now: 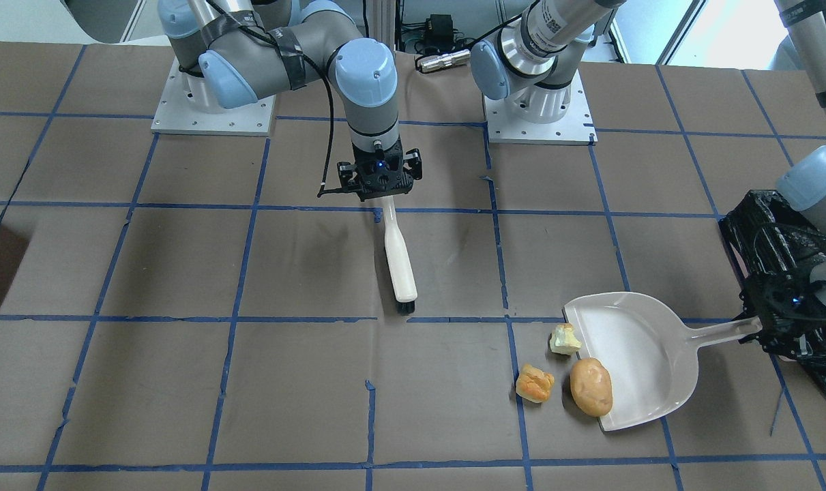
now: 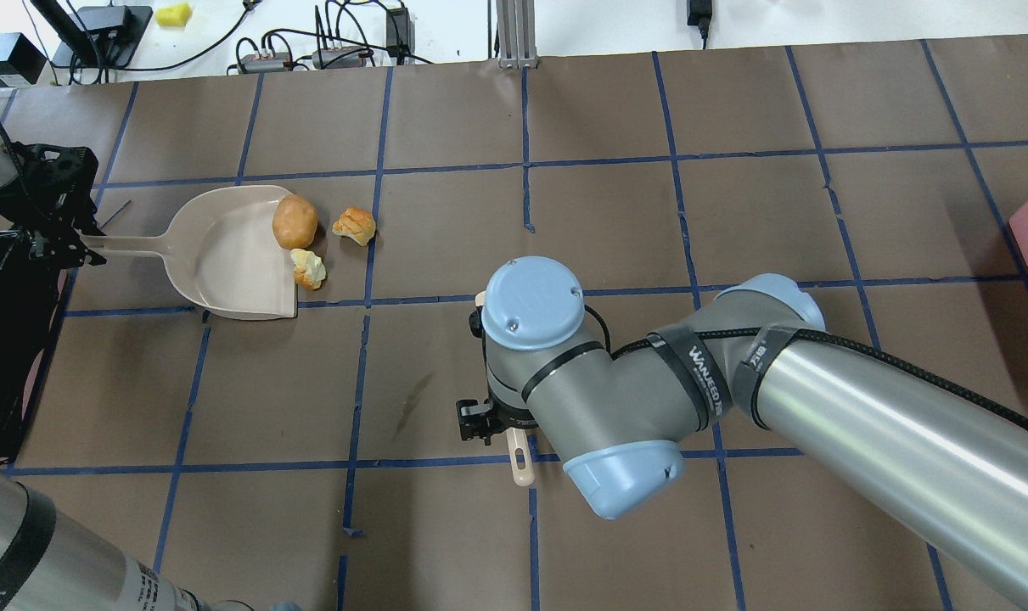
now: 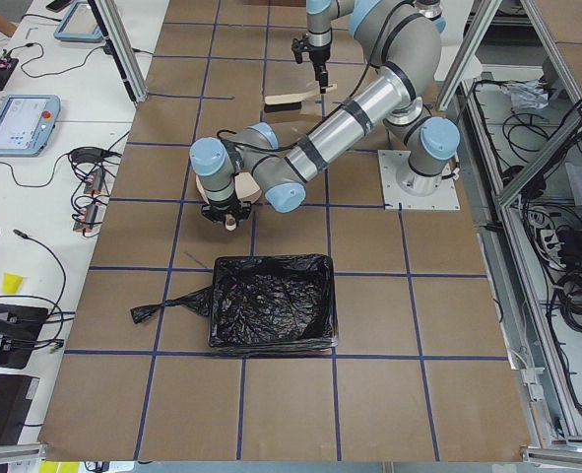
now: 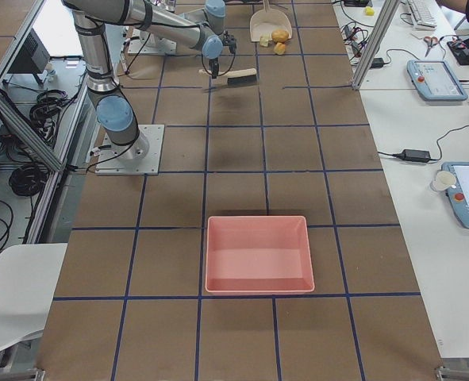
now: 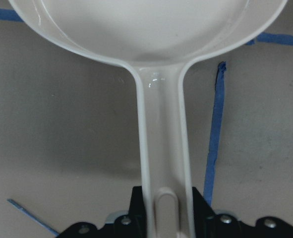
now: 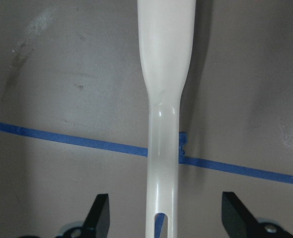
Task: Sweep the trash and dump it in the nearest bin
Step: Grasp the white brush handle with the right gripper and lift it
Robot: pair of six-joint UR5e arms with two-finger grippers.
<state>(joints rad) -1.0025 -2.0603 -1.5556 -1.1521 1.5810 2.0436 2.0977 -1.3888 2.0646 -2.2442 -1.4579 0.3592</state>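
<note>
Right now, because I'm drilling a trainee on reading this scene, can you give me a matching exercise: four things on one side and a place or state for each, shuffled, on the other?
Things:
1 brush
2 dustpan
3 bread chunk
4 bin

Places or states:
A lined with a black bag
B on the bare table, outside the dustpan's mouth
C handle held by the left tool
D handle between the open right tool's fingers

Pairs: 1-D, 2-C, 3-B, 4-A

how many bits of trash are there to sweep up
3: potato on the dustpan's lip, bread bit at that lip beside it, bread chunk on the table just clear of both. None seems hidden.
</note>
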